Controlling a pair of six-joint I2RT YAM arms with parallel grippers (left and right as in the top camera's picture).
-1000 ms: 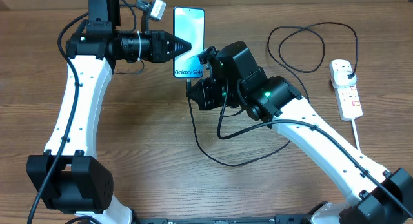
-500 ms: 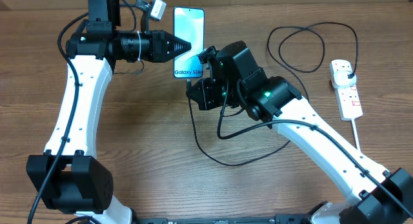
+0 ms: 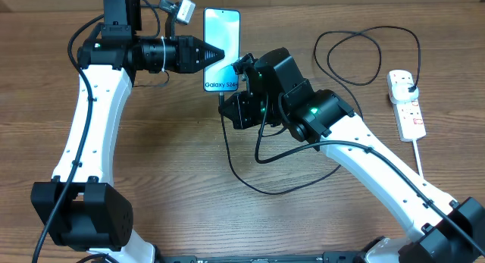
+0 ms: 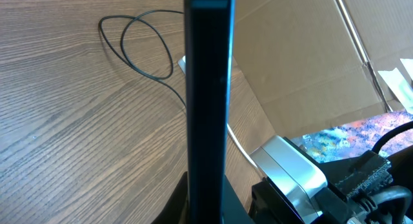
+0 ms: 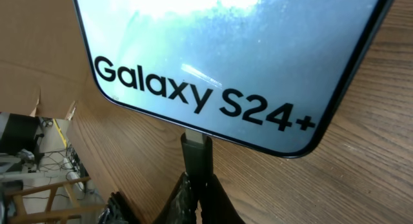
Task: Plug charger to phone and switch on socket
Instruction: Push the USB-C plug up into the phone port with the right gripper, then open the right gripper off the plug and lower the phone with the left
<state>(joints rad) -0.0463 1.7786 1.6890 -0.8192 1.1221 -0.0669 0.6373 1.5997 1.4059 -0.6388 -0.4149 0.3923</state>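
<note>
Nothing has shifted since a second ago. My left gripper point(image 3: 219, 53) is clamped on the long edge of the slim black-edged smartphone point(image 3: 223, 28), its light blue screen lit, at the far middle of the wooden table point(image 3: 167, 180). My right gripper point(image 5: 195, 192) pinches the small plug tip point(image 5: 195, 150) of the thin black charger cable point(image 3: 274, 194), touching the phone's Galaxy end. The white power strip point(image 3: 409, 111) lies well apart to the right.
</note>
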